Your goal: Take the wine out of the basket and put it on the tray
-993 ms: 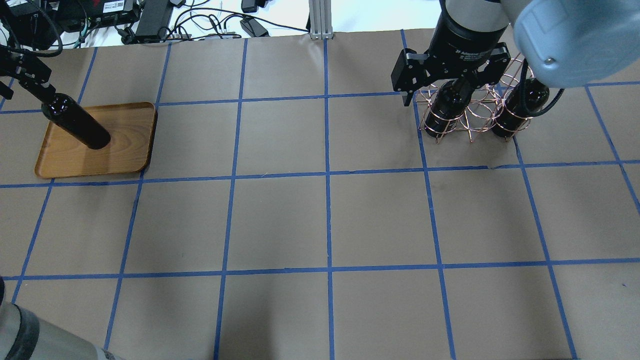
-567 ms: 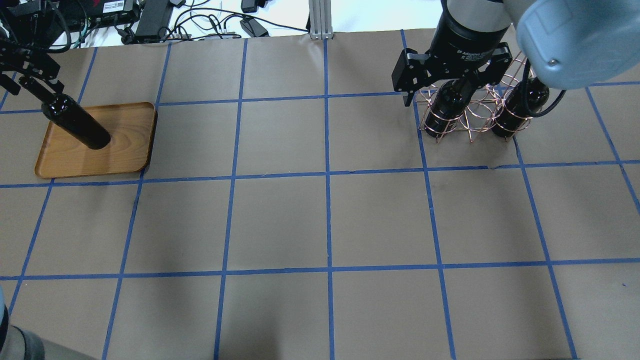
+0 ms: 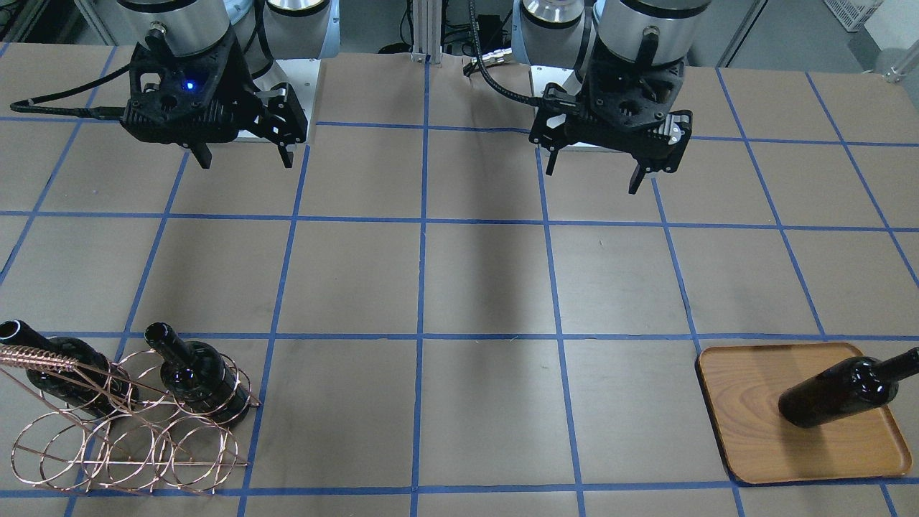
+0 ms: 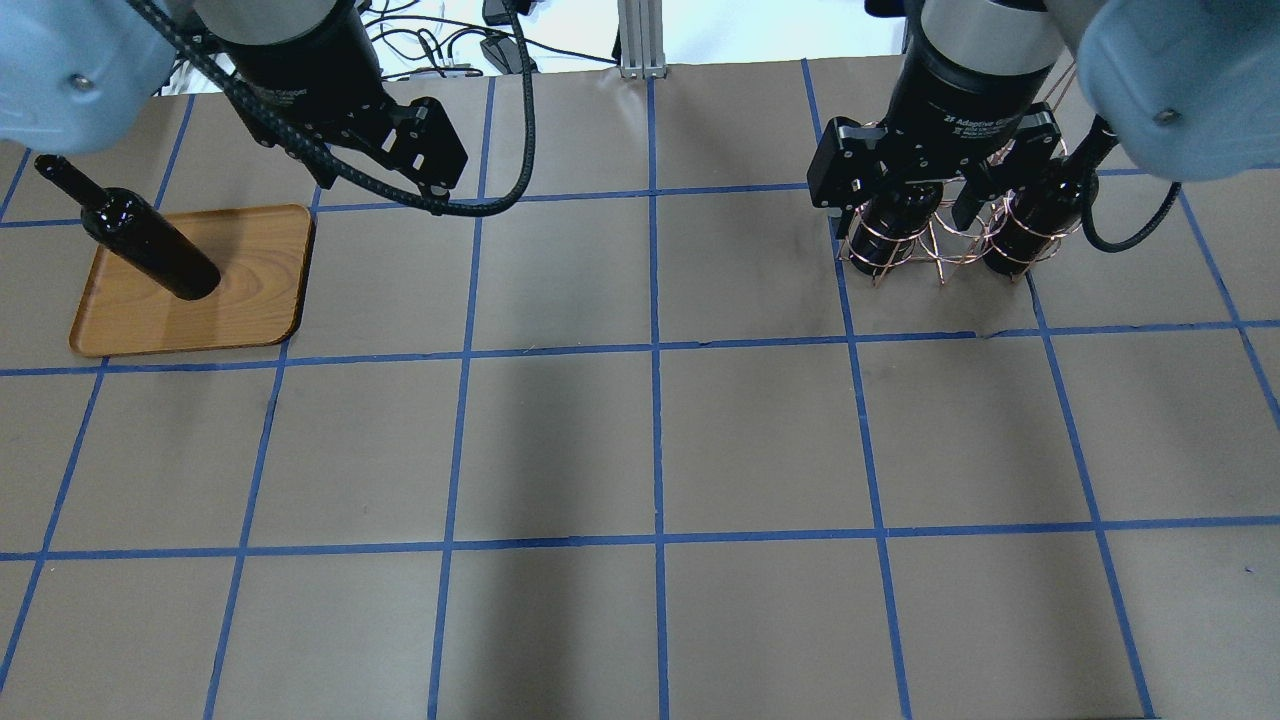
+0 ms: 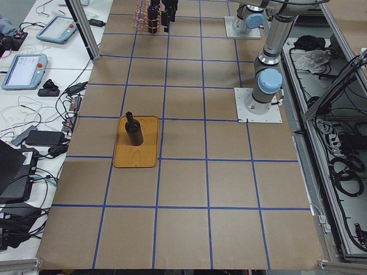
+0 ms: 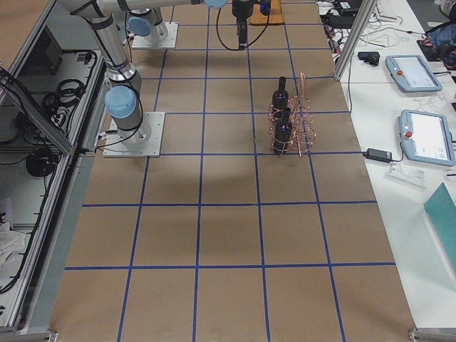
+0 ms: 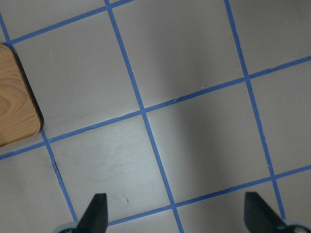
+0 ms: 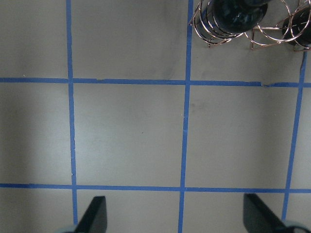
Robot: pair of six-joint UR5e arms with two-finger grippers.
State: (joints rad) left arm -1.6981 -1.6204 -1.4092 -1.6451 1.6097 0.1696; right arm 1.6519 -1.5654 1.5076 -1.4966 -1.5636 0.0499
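Note:
One wine bottle (image 4: 150, 245) stands upright and free on the wooden tray (image 4: 240, 300); they also show in the front view as the bottle (image 3: 840, 391) and the tray (image 3: 754, 402). Two more bottles (image 3: 197, 373) (image 3: 57, 366) sit in the copper wire basket (image 3: 129, 445), which also shows in the overhead view (image 4: 940, 250). My left gripper (image 3: 592, 176) is open and empty, raised high, well away from the tray. My right gripper (image 3: 245, 161) is open and empty, raised high, on the robot's side of the basket.
The table is brown paper with a blue tape grid (image 4: 655, 350). The left wrist view shows only a tray corner (image 7: 14, 97). The right wrist view has the basket (image 8: 272, 34) at its top edge. Cables and devices lie beyond the far edge (image 4: 400, 40).
My left gripper has let go of the bottle's neck and moved up and away to the right; the bottle stays on the tray. My right gripper has shifted slightly.

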